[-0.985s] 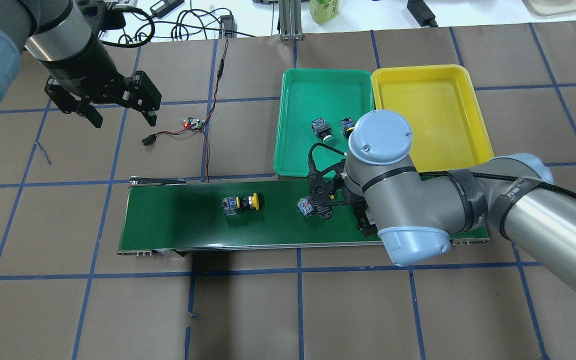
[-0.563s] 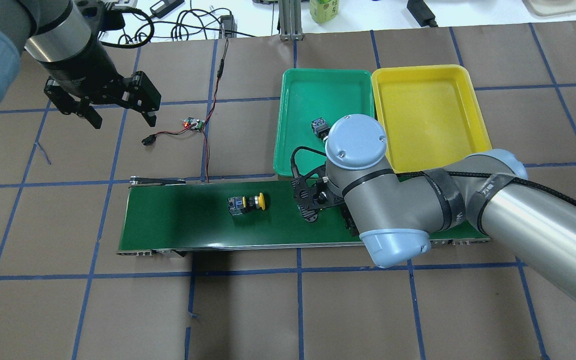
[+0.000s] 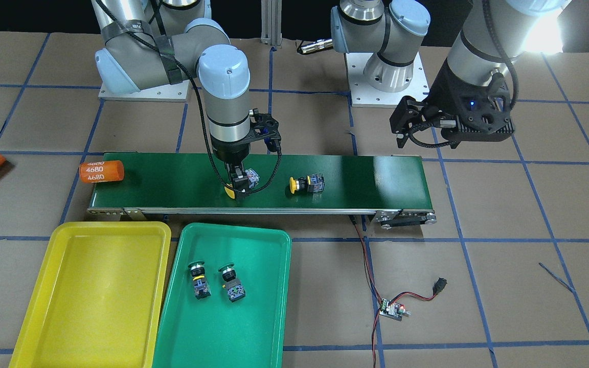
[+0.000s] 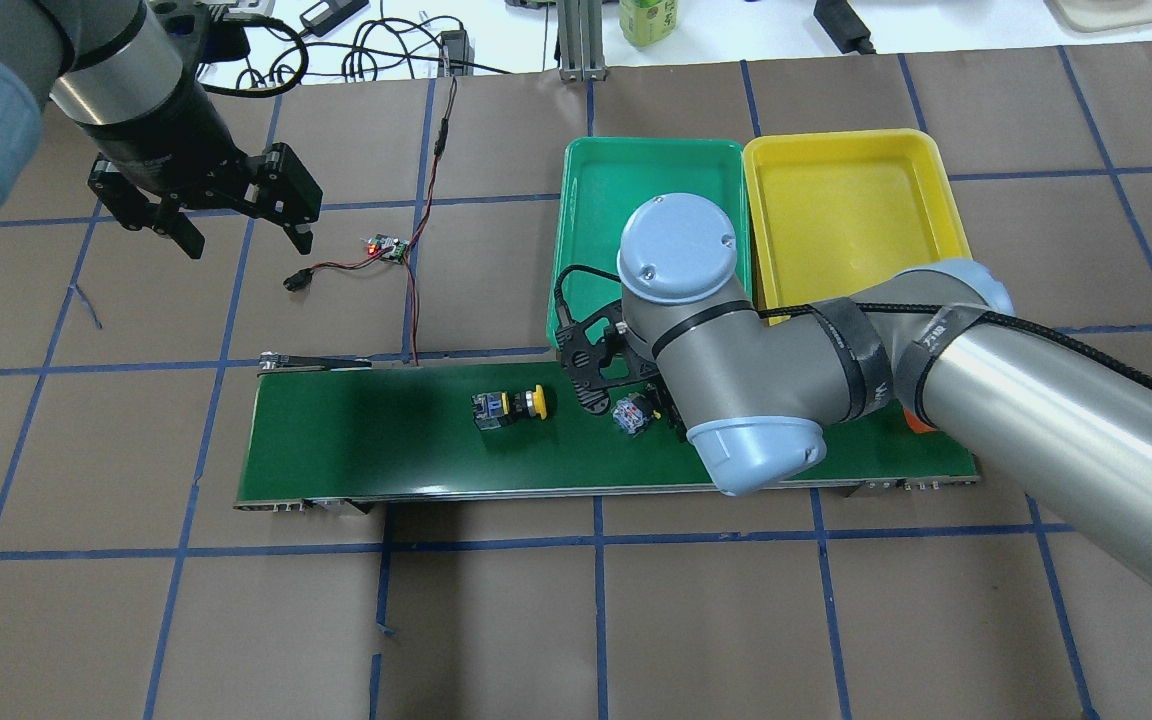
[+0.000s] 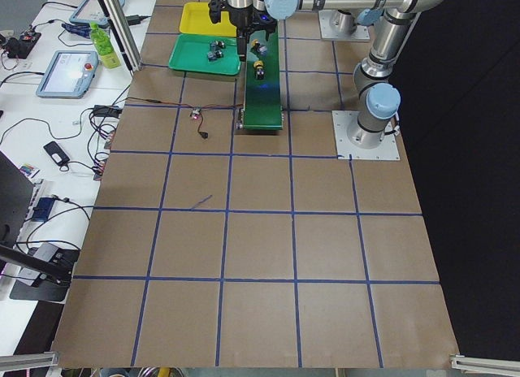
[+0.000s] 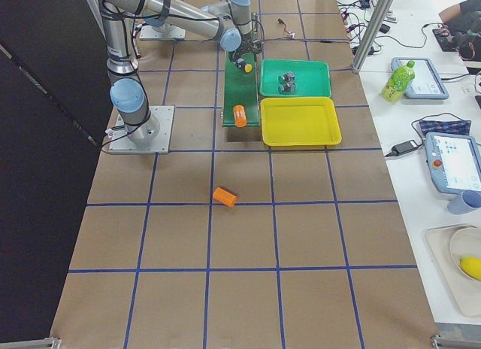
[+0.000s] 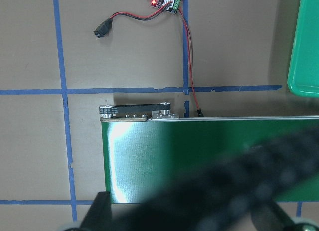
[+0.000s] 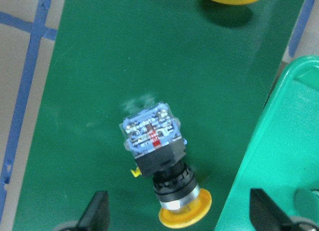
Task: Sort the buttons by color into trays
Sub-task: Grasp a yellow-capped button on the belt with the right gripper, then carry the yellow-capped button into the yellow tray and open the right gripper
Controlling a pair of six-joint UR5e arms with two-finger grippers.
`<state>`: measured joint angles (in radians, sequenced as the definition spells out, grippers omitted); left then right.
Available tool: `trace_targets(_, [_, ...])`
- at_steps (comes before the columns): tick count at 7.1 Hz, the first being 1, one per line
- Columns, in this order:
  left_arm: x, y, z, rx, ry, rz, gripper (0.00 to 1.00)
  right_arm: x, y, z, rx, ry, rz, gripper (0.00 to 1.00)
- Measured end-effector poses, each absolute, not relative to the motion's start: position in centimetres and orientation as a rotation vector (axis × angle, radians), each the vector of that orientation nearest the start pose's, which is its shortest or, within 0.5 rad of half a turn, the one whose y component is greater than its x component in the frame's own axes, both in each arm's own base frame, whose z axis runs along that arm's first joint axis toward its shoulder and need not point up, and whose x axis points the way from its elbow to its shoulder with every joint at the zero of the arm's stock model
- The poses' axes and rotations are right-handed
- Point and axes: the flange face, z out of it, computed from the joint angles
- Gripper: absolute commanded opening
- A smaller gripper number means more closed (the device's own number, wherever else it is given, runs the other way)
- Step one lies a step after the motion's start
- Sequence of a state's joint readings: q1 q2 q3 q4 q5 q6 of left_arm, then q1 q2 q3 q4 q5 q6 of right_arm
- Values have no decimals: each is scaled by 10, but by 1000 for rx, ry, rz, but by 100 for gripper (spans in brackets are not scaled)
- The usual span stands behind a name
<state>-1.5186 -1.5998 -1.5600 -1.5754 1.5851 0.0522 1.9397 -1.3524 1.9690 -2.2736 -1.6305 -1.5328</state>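
Button [image 8: 158,169], mushroom-capped, on smooth belt [image 8: 99,66]

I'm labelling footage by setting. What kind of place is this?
Probably a robotics lab test cell: two robot arms bolted to a table with a taped blue grid, a small conveyor belt, and control tablets alongside.
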Motion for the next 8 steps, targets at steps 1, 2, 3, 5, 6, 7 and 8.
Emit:
trace_targets(1, [-106,-509,477,-4,3130,40,100,309,-435,251,-2633,1871,-36,75])
trace_targets(2, [-106,-510,476,-13,3133,42,100,308,-429,241,-2630,1857,-2,61])
trace_targets(3, [-106,-510,476,-17,3135,43,100,306,-424,235,-2637,1847,25,37])
trace_targets(5, [-106,-510,476,-18,3136,44,100,300,-424,241,-2683,1870,58,22])
trace_targets(6, [-106,-510,476,-17,3136,45,100,294,-431,248,-2701,1908,55,18])
trace_targets(7, [-106,-510,475,-18,3136,45,100,280,-448,260,-2688,1978,25,17])
trace_targets(8, [-106,-510,475,-18,3136,45,100,253,-474,274,-2634,2080,-7,18])
